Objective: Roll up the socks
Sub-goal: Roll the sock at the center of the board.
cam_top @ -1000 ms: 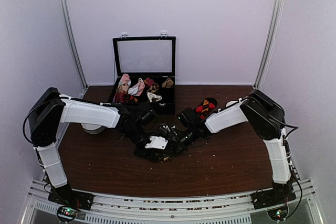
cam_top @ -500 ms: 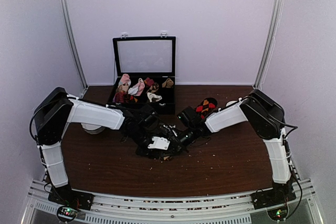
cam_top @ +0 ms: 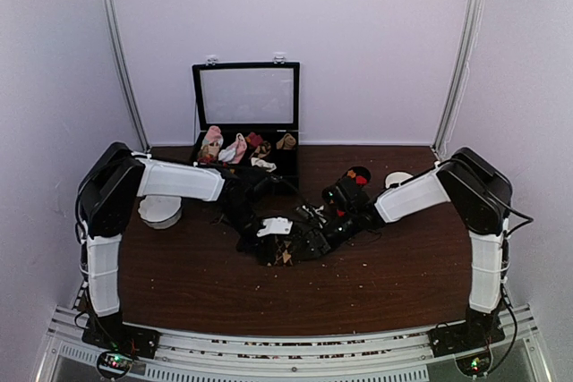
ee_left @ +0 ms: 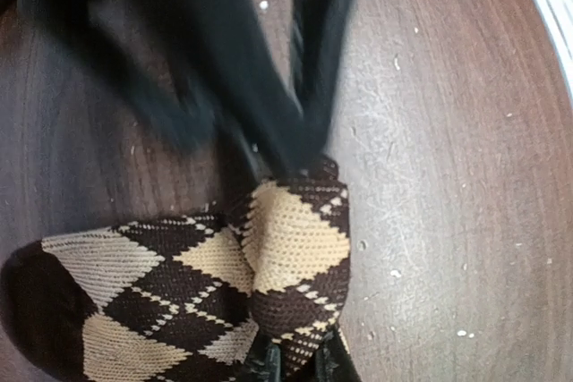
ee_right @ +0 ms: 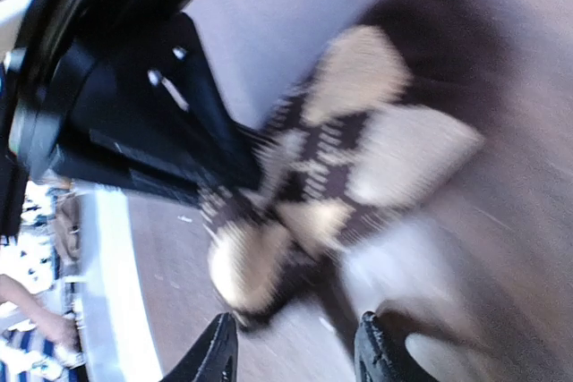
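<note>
1. Top view: bright, even, diffuse light; sharp focus; soft shadows.
2. Left wrist view: the sock (ee_left: 224,284) is sharp; the dark shapes above it are blurred (near the lens).
3. Right wrist view: heavy motion blur throughout.

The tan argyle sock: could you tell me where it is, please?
The tan argyle sock lies centrally on the table in the top view, pinched by the left gripper, the right gripper beside it.

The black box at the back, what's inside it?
Pink, white and dark sock bundles poke up inside the box. Its front wall and the left arm hide anything lower.
</note>
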### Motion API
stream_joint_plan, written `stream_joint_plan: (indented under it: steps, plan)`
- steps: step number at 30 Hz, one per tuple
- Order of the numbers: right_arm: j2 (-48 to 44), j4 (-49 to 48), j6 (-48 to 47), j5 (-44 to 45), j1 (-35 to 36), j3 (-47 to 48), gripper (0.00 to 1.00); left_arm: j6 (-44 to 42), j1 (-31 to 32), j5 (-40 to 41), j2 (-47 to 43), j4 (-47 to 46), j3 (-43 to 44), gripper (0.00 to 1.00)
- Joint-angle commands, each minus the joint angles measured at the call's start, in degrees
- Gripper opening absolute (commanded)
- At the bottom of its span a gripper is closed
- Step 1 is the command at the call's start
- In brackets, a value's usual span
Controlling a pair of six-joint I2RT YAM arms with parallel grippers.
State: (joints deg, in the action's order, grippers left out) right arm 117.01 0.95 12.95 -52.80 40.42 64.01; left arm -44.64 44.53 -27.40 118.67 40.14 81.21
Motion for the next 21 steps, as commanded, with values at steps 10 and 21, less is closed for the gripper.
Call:
stream_joint_plan:
  steps: [10,21]
  plan:
    - [-18.3,-7.2,-4.9,24.2,-2.3,-20.7,1.0,2.6,-5.1,-10.0,10.5,19.0,11.9,0.07]
    - [-37.9,-44.0,8.0,49.2,-3.3,-41.6,1.0,7.8,-8.6,-19.8,17.5,25.7,17.5,0.09]
